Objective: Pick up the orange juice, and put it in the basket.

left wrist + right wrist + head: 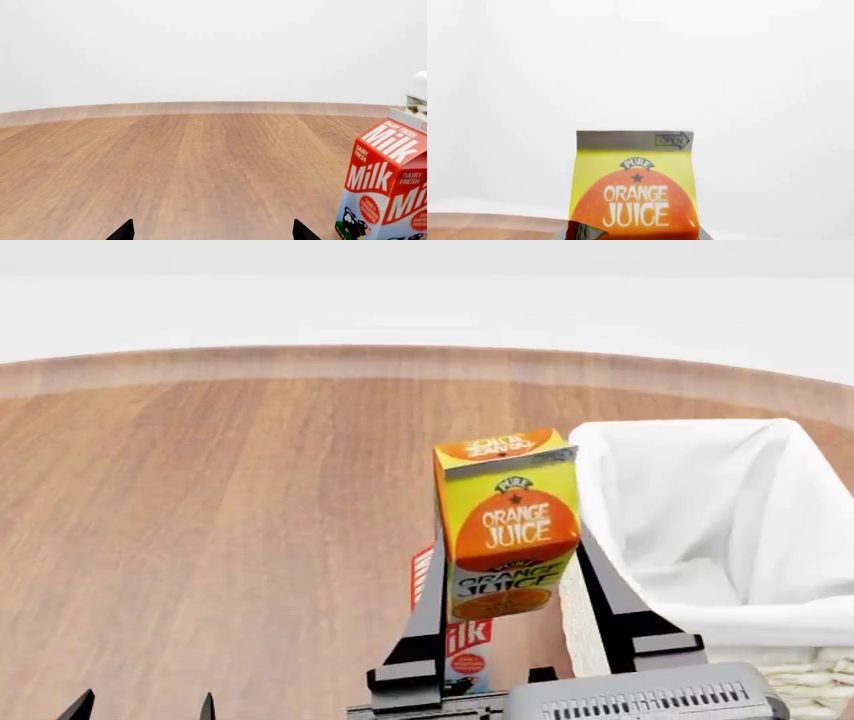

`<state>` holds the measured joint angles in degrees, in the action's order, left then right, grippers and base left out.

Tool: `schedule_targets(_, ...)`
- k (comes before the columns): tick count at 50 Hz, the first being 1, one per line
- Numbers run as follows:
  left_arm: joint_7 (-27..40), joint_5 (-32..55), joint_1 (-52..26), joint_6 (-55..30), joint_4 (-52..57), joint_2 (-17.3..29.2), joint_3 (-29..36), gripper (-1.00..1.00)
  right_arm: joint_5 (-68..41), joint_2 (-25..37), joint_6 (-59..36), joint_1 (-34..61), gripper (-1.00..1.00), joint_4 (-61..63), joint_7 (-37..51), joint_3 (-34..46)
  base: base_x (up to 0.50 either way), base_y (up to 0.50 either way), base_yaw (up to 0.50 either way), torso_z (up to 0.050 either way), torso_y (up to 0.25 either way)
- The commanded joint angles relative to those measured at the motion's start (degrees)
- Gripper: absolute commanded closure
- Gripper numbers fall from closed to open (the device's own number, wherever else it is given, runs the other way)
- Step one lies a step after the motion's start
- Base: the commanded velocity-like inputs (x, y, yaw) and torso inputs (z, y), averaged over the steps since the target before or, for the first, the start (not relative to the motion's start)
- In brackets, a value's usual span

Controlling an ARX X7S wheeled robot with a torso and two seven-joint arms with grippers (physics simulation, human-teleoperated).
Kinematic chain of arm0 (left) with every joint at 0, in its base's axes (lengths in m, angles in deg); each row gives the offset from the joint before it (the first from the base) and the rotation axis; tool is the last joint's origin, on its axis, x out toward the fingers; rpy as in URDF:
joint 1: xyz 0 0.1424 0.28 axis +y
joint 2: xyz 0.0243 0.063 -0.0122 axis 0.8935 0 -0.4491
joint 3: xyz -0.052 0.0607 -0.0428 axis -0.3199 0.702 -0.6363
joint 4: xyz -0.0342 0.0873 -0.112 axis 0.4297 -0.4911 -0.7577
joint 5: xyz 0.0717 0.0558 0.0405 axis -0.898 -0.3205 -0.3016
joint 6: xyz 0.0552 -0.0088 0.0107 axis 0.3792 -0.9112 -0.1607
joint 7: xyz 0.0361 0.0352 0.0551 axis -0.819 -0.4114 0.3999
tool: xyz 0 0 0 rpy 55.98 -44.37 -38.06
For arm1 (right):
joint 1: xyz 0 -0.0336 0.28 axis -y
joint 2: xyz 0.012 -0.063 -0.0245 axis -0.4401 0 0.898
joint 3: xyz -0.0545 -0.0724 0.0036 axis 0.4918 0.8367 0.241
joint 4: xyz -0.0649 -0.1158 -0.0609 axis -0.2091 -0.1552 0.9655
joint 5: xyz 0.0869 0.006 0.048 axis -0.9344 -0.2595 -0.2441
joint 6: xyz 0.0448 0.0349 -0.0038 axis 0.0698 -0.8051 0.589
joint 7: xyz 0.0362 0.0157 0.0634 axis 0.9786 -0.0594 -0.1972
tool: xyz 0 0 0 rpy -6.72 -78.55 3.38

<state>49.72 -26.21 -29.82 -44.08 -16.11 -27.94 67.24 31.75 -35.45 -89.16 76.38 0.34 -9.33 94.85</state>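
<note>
The right pincer [514, 570] grips the tall yellow orange juice carton [509, 523] with an orange top, lifted off the brown wooden worktop [200, 520], just beside the cream wicker basket [707, 630] with a white cloth liner near the worktop's right edge. A red-and-white milk carton [390, 192] stands below it. The left pincer [212, 232] hangs with its tips spread wide, holding nothing.

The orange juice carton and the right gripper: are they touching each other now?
Touching. The head view shows the right gripper with one finger pressed against each side of the orange juice carton, holding it raised above the table.
</note>
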Motion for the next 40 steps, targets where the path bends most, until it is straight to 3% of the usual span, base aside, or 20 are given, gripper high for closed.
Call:
schedule_targets(1,0.1,0.1,0.0,0.1,0.0,0.1,0.2,-1.00,0.4,-0.2,-3.2,2.9,1.00,2.7,-0.1,-2.0,0.00,0.00,0.00,0.000,0.000)
schedule_targets(40,0.6,0.5,-0.2,0.3,-0.1,0.5,0.7,-1.00,-8.4,2.1,-10.5,8.7,1.00,8.4,3.0,-11.7,0.00,0.00,0.00,0.000,0.001)
